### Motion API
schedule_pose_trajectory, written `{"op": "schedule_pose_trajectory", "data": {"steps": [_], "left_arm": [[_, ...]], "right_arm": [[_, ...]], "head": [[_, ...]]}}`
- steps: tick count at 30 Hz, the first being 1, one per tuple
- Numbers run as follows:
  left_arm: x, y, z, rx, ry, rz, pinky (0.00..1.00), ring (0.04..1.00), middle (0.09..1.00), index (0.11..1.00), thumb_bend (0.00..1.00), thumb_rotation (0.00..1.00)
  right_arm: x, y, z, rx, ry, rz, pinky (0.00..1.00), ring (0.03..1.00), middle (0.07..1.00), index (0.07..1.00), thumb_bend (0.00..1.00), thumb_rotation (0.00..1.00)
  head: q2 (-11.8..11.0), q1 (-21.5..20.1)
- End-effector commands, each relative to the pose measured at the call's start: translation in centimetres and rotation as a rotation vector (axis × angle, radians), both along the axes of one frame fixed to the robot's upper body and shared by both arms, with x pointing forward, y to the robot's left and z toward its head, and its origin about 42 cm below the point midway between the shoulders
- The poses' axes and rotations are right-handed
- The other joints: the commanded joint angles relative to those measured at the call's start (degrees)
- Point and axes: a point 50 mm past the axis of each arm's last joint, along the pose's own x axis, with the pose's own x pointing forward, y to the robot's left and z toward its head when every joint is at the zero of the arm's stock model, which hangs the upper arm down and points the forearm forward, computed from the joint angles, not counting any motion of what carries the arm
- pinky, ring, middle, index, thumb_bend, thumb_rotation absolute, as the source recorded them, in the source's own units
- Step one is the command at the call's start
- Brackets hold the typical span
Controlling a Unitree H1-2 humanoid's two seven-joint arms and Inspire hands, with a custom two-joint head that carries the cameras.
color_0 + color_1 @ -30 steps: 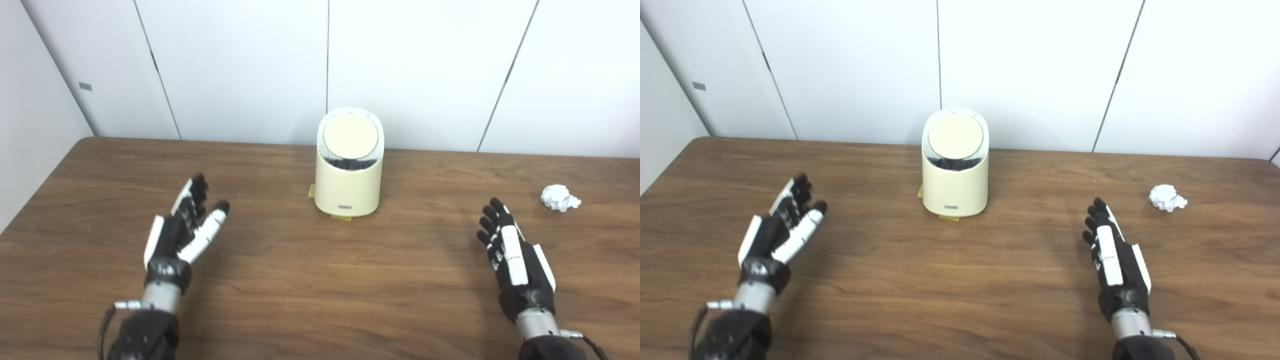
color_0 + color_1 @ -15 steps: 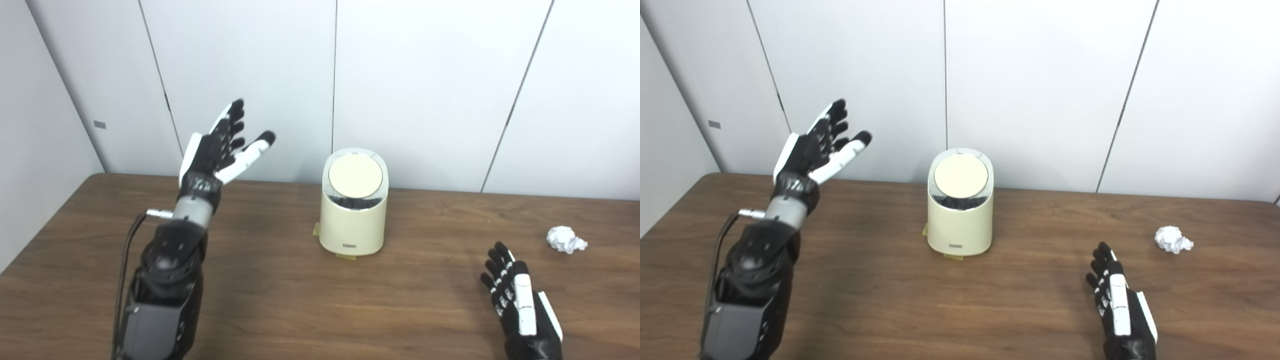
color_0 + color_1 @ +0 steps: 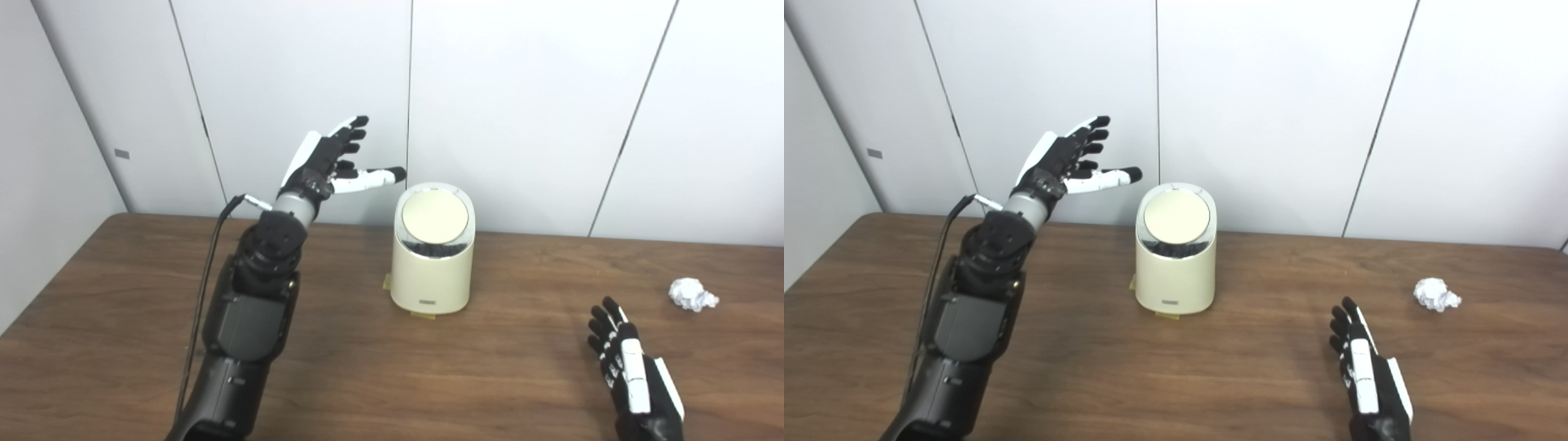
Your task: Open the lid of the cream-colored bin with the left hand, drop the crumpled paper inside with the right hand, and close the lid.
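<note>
Nearest to us, low at the right edge, our black-and-white right hand (image 3: 637, 383) is held thumb side up, well above the brown wood-grain table (image 3: 343, 373), fingers (image 3: 1344, 327) straight and close side by side, holding nothing. It does not touch the wood.

A bit further back on the right, the small white crumpled paper ball (image 3: 692, 294) sits on the table, well apart from the right hand and well to the right of the bin.

On the left, our black left forearm rises from the bottom edge and slants up toward the wall, a thin black cable running along it.

Mid-table, toward the far side, stands the cream-colored oval plastic bin (image 3: 432, 269), upright, small label low on its front, yellow tape bits under its base. Its round cream lid (image 3: 435, 215) is shut, tilted toward us, with a dark band along its lower rim.

Furthest back, our left hand (image 3: 324, 165) is raised in the air, up and to the left of the bin, in front of the white panelled wall (image 3: 527, 92). Its fingers (image 3: 1090, 131) are spread wide, thumb pointing at the bin's top. It holds nothing and is clear of the lid.
</note>
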Motion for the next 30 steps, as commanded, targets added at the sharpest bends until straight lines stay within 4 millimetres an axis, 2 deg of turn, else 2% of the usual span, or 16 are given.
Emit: {"op": "schedule_pose_trajectory", "data": {"steps": [1, 5, 9, 13, 16, 20, 29, 30], "left_arm": [[1.3, -1.0, 3.8, 0.057, -0.066, -0.007, 0.79, 0.890, 0.935, 0.978, 0.85, 0.30], [2.3, -2.0, 4.1, 0.138, -0.040, -0.026, 0.76, 0.898, 0.951, 0.985, 0.86, 0.30], [2.7, -2.8, 4.2, 0.210, -0.023, -0.045, 0.82, 0.952, 0.975, 0.999, 0.87, 0.28], [3.0, -3.7, 4.1, 0.281, -0.028, -0.038, 0.83, 0.978, 0.982, 1.000, 0.89, 0.26], [3.4, -4.7, 4.0, 0.386, -0.051, -0.018, 0.77, 0.959, 0.978, 0.999, 0.93, 0.27], [3.6, -5.5, 3.5, 0.494, -0.108, -0.018, 0.74, 0.940, 0.977, 0.976, 0.94, 0.25], [3.5, -6.1, 3.0, 0.636, -0.160, -0.054, 0.80, 0.931, 0.964, 0.958, 0.93, 0.18], [3.4, -6.2, 2.9, 0.644, -0.162, -0.056, 0.80, 0.932, 0.963, 0.956, 0.93, 0.17]], "right_arm": [[0.4, 0.4, 0.2, 0.003, -0.009, 0.007, 0.97, 0.960, 0.951, 0.962, 0.56, 0.99], [0.5, 0.7, 0.3, 0.003, -0.007, 0.004, 0.97, 0.958, 0.949, 0.957, 0.58, 0.95], [0.6, 1.0, 0.3, -0.012, -0.001, 0.005, 0.97, 0.957, 0.948, 0.958, 0.58, 0.95], [0.8, 1.4, 0.6, -0.020, -0.012, 0.008, 0.95, 0.957, 0.948, 0.960, 0.59, 0.96], [0.9, 1.8, 0.9, -0.006, -0.022, 0.020, 0.97, 0.965, 0.955, 0.964, 0.59, 0.98], [1.0, 2.1, 1.1, 0.003, -0.024, 0.020, 0.99, 0.970, 0.955, 0.963, 0.59, 0.97], [0.9, 2.6, 1.7, -0.032, -0.040, 0.031, 0.99, 0.969, 0.960, 0.973, 0.56, 0.98], [0.9, 2.6, 1.8, -0.043, -0.042, 0.031, 0.99, 0.967, 0.961, 0.976, 0.53, 0.99]], "head": [[0.04, -0.06], [0.37, -0.23], [0.93, -0.09], [0.94, -0.13], [1.18, -0.16], [1.45, -0.35], [2.05, -1.81], [2.05, -1.81]]}}
